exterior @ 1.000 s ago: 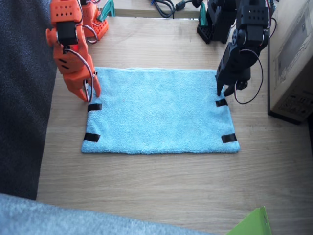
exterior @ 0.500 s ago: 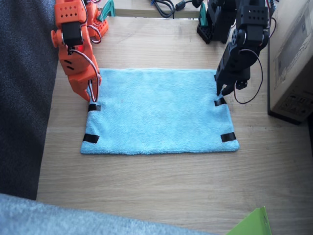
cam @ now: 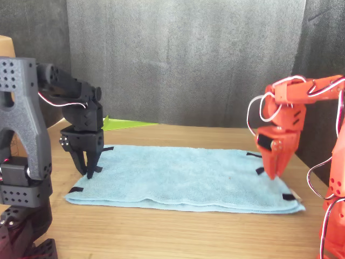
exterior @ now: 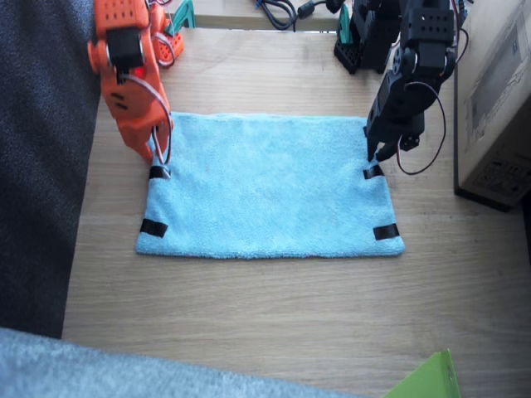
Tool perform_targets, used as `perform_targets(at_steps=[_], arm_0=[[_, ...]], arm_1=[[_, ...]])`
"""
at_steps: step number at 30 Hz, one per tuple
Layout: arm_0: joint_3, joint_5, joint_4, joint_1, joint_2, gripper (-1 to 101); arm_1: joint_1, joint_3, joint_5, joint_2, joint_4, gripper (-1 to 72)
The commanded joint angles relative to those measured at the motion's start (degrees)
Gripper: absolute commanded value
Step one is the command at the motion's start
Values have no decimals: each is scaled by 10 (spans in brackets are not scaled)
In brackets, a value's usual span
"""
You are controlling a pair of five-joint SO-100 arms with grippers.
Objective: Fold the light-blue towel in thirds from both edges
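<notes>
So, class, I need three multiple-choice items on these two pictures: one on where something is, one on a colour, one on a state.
1. Where does the left tool hang?
A. over the towel's middle
B. at the towel's short edge, by a tape strip
C. off the table

2. What colour is the right arm?
A. orange
B. green
C. white

3. How does the towel lie?
A. rolled up
B. folded in thirds
C. spread flat, unfolded

Answers: 1 B, the tool's tips stand right at the strip on that edge. 2 A, its body is orange in the fixed and front views. 3 C, the whole rectangle shows on the table with strips at both short edges.
</notes>
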Motion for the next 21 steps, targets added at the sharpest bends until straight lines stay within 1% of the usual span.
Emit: perform_targets(at_steps=[1, 10, 17, 21], arm_0=[[11, 9, 2, 6, 31, -1], [17, 10, -3, 6, 36, -1], [18, 11, -4, 5, 38, -1], [18, 11, -4, 4, 39, -1]], arm_1=[[21, -53, 4, 33, 49, 1], [93, -181, 22, -14, 130, 1], [146, -332, 29, -92, 203, 1], [170, -388, 25, -133, 204, 0]])
